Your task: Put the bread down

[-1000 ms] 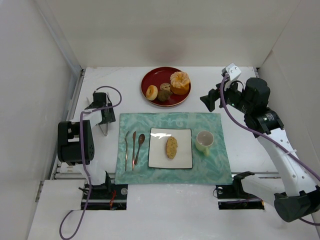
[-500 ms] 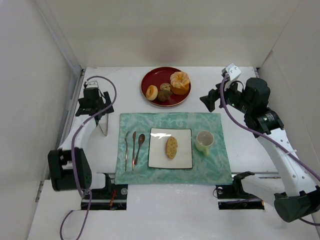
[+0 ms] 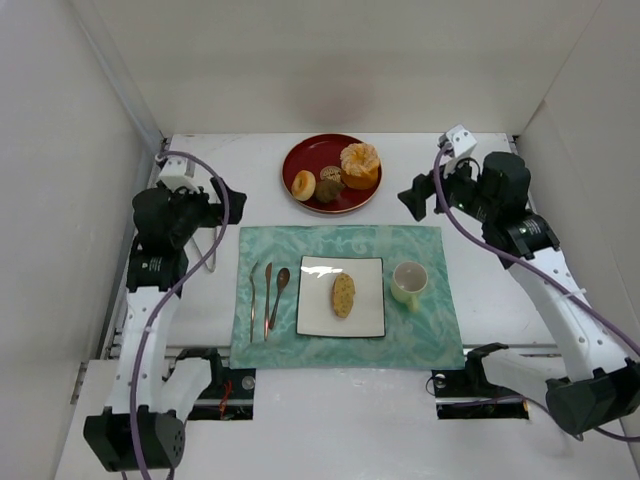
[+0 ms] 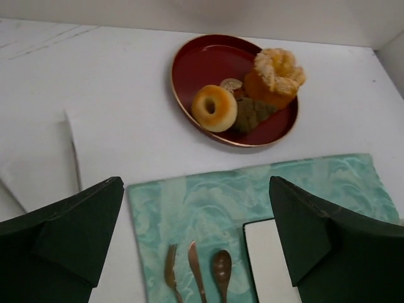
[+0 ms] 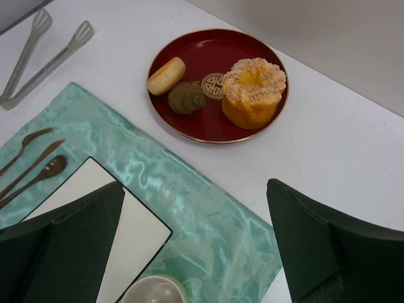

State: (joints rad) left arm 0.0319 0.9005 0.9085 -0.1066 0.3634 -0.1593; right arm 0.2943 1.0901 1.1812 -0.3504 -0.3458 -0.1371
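The bread, a small tan speckled oval, lies on the white square plate in the middle of the teal placemat. It does not show in either wrist view. My left gripper hangs above the table's left side, off the mat's far left corner, open and empty; its wrist view looks down between its fingers at the cutlery. My right gripper hovers off the mat's far right corner, also open with nothing between its fingers.
A red plate at the back holds a round golden bun, a dark brown lump and a large orange bun. Fork, knife and spoon lie left of the white plate, a cup right. Metal tongs lie left of the mat.
My left arm has unfolded and lifted from a low, tucked pose, swinging its gripper up and toward the mat while its jaws opened wider. The right arm shifted only slightly.
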